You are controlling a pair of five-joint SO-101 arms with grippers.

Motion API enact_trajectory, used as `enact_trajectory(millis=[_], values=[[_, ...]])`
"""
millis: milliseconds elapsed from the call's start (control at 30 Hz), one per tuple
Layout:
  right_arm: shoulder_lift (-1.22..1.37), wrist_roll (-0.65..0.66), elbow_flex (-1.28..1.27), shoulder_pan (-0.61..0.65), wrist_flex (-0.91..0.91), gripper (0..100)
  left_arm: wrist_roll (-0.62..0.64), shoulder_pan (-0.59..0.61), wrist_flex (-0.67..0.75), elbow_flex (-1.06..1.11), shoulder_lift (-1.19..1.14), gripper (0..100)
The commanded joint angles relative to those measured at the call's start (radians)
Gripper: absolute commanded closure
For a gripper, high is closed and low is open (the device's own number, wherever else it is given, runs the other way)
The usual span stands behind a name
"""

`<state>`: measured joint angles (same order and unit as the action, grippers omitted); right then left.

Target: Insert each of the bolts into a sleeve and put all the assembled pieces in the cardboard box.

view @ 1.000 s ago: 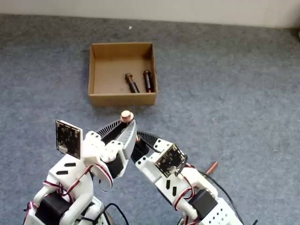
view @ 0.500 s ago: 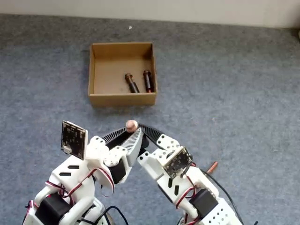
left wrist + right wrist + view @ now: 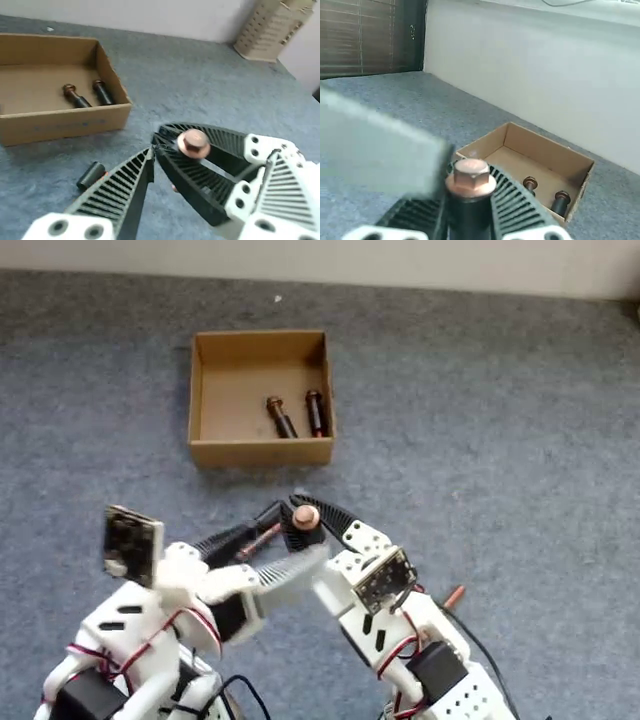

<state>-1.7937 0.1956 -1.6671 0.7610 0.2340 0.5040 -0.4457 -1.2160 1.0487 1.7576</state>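
Note:
My right gripper (image 3: 305, 529) is shut on a black sleeve with a copper bolt (image 3: 470, 181) in it, head up, a short way in front of the cardboard box (image 3: 196, 390). Two assembled pieces (image 3: 298, 415) lie inside the box. My left gripper (image 3: 287, 538) stands open right beside the right one, its fingers (image 3: 127, 195) spread to either side of the held piece. Under them a copper bolt (image 3: 258, 539) lies on the carpet. A black sleeve (image 3: 91, 174) lies on the carpet next to my left finger.
Another copper bolt (image 3: 454, 596) lies on the grey carpet to the right of the right arm. A pale ribbed object (image 3: 267, 25) stands far off by the wall. Open carpet lies around the box.
The left gripper held the bolt head-up in front of the box, drew it back toward the right gripper, then opened. The right gripper now holds the piece.

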Motion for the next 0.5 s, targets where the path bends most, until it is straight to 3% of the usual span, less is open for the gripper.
enact_trajectory(millis=[0,233,467], values=[[-0.005,0.002,-0.001,-0.045,-0.028,99.3,-0.002,0.177,-0.005,-0.038,-0.012,66],[-0.005,0.002,0.012,-0.082,0.059,99.3,-0.003,0.424,0.0,0.15,-0.002,66],[0.085,0.005,0.131,-0.082,0.058,99.3,-0.003,0.579,0.175,0.377,-0.002,66]])
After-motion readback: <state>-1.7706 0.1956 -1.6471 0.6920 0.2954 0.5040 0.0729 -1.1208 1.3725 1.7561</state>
